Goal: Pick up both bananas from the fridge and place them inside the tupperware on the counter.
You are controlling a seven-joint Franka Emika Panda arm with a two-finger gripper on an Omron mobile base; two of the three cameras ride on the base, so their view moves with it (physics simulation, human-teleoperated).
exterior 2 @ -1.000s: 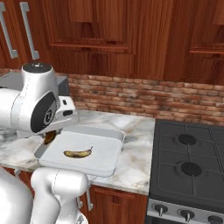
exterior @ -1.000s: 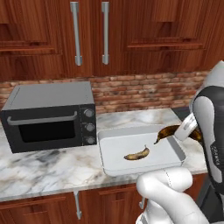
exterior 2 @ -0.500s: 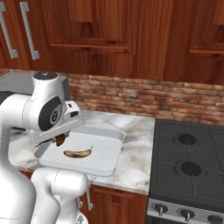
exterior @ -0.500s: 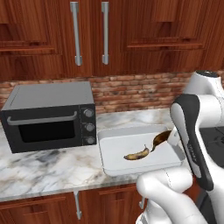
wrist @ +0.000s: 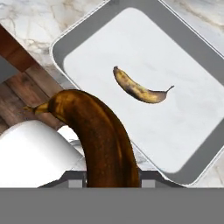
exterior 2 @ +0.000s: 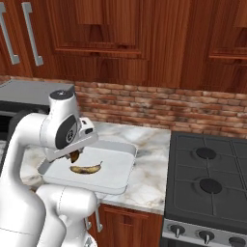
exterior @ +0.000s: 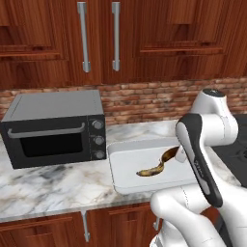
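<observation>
Bananas are both at the tupperware (exterior: 120, 181): one banana (exterior: 148, 170) lies flat on the tray floor, the second banana (wrist: 98, 138) hangs above it, grasped in the gripper (exterior 2: 73, 155). The tray sits on the marble worktop (exterior: 48, 185), just beside the black microwave (exterior: 55, 128).

In the left base view the held fruit shows as a dark brown curve (exterior: 169, 155) sticking out from behind the white forearm, its tip just over the lying one's end; the fingers themselves are hidden there by the arm. The right base view looks under the wrist and shows the dark fruit (exterior 2: 75, 156) clamped below the hand, above the near left part of the tray (exterior 2: 118, 181), with the lying banana (exterior 2: 86, 169) apart from it. It also takes in the black stovetop (exterior 2: 207, 185) to the right.

The hand view looks straight down: the held fruit rises large and almost wholly brown from the bottom edge, while the lying one (wrist: 139, 89), yellower, rests near the middle of the tray (wrist: 199, 59).
</observation>
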